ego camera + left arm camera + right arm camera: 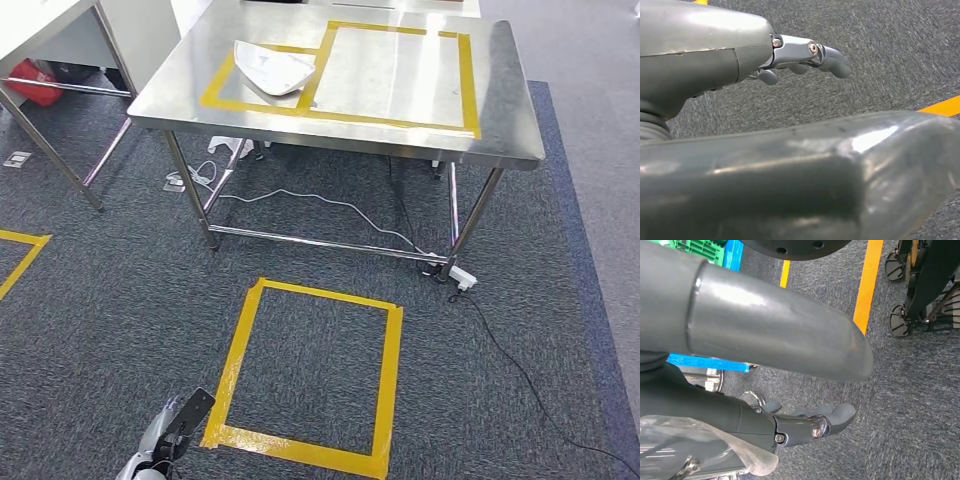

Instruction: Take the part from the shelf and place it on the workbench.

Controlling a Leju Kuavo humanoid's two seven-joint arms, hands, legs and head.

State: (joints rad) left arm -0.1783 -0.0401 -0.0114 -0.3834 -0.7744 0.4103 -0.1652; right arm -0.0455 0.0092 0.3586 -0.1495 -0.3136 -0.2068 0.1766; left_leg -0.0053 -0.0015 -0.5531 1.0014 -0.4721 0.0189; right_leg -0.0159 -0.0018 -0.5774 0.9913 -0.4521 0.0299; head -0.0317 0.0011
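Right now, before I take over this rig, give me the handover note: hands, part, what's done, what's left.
Left hand: open, fingers straight, holding nothing, above the carpet.
Right hand: clear plastic wrap lies against it; cannot tell if it is held.
Workbench: one wrapped part lies in the left taped outline.
Left: check the right hand; if it carries a part, probably step to the floor square and place it.

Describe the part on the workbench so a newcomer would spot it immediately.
Start at the steel workbench in the head view. Two yellow tape frames mark its top; the part lies in the smaller, left one, overlapping the tape. It is a pale, flat, plastic-wrapped piece, the sole object on the top.
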